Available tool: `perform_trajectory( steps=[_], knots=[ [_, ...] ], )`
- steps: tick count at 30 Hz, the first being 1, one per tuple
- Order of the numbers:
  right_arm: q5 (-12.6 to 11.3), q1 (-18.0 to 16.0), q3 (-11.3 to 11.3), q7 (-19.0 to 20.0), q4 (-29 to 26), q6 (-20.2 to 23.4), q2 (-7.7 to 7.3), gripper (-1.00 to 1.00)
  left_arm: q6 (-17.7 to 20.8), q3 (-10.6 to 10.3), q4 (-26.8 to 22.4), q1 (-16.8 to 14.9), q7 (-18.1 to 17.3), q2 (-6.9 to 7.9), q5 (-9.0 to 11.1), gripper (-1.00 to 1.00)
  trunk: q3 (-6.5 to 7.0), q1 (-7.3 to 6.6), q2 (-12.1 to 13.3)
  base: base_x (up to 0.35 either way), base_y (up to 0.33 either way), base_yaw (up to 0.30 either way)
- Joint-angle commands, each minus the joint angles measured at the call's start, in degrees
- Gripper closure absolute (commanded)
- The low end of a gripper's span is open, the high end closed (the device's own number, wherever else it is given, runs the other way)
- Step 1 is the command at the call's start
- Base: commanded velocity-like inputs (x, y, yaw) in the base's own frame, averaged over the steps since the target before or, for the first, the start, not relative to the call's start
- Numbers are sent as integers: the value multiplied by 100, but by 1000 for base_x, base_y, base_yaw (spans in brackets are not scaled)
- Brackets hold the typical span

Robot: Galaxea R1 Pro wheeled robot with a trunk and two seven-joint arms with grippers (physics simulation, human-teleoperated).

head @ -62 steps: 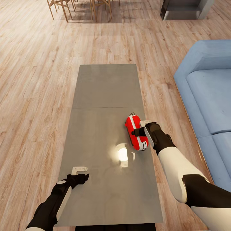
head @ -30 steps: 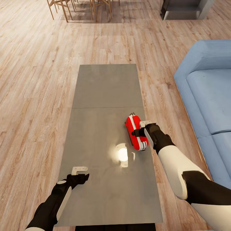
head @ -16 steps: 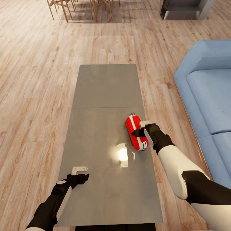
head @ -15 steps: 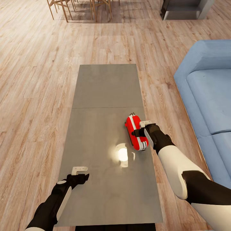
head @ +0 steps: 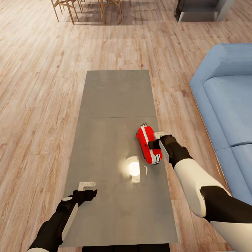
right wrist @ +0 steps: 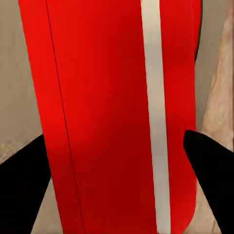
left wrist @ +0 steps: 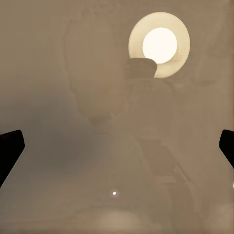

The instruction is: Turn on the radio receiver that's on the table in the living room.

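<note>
Right arm had shifted slightly right since the previous frames; radio and left arm hadn't moved. Light wood floor (head: 42,87), blue sofa (head: 227,101) on the right. Grey table (head: 115,94) ran down the middle. Red radio receiver (head: 148,144) lay near its right edge, past a lamp reflection (head: 133,168). Right gripper (head: 158,139) sat over the radio, fingers (right wrist: 209,165) spread, one each side. Left gripper (head: 87,187) was over the table's near left part, fingers (left wrist: 9,148) wide apart, holding nothing.

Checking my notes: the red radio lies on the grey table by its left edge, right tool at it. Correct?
Not quite: the radio lies by the table's right edge, on the sofa side, as the head view shows. The right tool is at it.
</note>
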Motion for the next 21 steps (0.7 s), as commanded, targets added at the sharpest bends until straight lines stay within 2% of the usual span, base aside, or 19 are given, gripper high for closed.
perform_trajectory(
  steps=[1,21],
  knots=[
    [-2,0,1,0,0,0,-9,100,-2,0,0,0,0,0,0,-100,0,0,0,0,0,0],
    [-4,0,1,-1,1,-123,-34,100,-4,0,0,0,0,0,0,-100,0,0,0,0,0,0]
  ],
)
